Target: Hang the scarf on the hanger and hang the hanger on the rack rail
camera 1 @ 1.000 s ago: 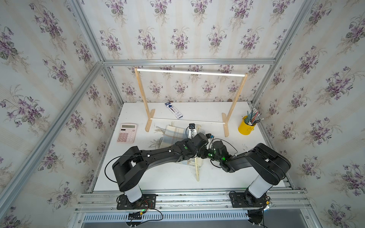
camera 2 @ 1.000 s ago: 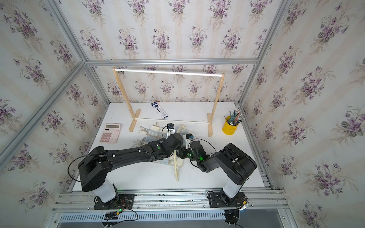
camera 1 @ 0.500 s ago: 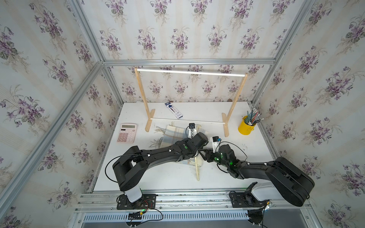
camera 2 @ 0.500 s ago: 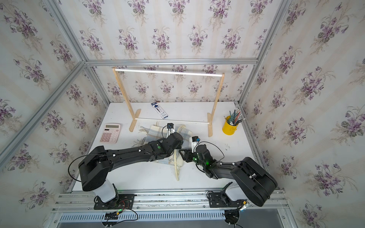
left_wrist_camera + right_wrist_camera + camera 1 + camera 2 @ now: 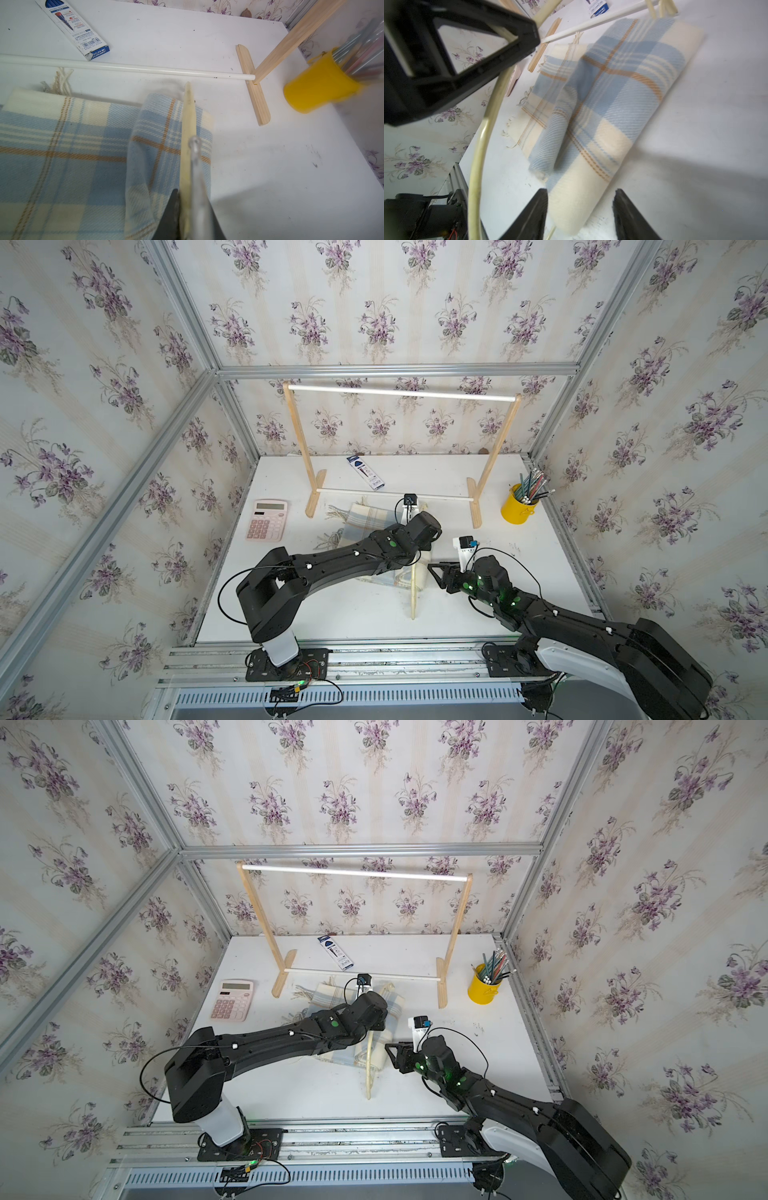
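Left wrist view: left tool (image 5: 188, 216) grips the hanger (image 5: 188, 116), right tool (image 5: 580, 209) open, empty; the loose scarf (image 5: 62, 145) could slide off on lifting.

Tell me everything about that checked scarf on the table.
The scarf is soft woven cloth, plaid in pale blue and cream with thin tan lines and cream fringe. It lies folded in layers on the white table, beside the rack's lower rod. The pale wooden hanger crosses over it.
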`<state>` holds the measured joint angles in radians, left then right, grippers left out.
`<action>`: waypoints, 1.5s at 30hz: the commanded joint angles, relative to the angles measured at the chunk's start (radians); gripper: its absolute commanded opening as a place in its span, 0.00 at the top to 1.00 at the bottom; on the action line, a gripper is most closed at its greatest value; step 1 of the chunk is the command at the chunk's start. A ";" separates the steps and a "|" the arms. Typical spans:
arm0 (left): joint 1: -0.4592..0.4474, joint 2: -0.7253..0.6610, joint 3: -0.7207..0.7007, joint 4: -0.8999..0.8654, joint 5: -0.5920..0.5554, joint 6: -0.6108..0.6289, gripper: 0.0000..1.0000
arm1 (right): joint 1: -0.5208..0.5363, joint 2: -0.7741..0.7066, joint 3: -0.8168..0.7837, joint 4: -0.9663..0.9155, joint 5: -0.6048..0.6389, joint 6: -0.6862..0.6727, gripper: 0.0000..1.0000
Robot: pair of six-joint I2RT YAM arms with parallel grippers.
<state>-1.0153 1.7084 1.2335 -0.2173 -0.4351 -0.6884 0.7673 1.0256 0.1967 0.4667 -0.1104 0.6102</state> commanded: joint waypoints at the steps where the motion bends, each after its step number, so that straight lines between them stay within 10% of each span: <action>1: 0.000 0.002 0.026 -0.012 0.000 0.030 1.00 | 0.071 -0.009 0.046 -0.057 0.059 0.002 0.45; 13: -0.001 0.136 0.189 -0.159 -0.086 -0.014 1.00 | 0.284 -0.061 0.211 -0.419 0.453 0.113 0.50; 25: 0.000 0.163 0.243 -0.233 -0.105 -0.053 1.00 | 0.529 0.221 0.396 -0.545 0.799 0.308 0.52; 45: 0.000 0.149 0.215 -0.230 -0.073 -0.066 1.00 | 0.578 0.419 0.544 -0.694 1.009 0.421 0.57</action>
<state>-1.0157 1.8629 1.4555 -0.4221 -0.5266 -0.7464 1.3426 1.4414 0.7319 -0.1974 0.8413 1.0210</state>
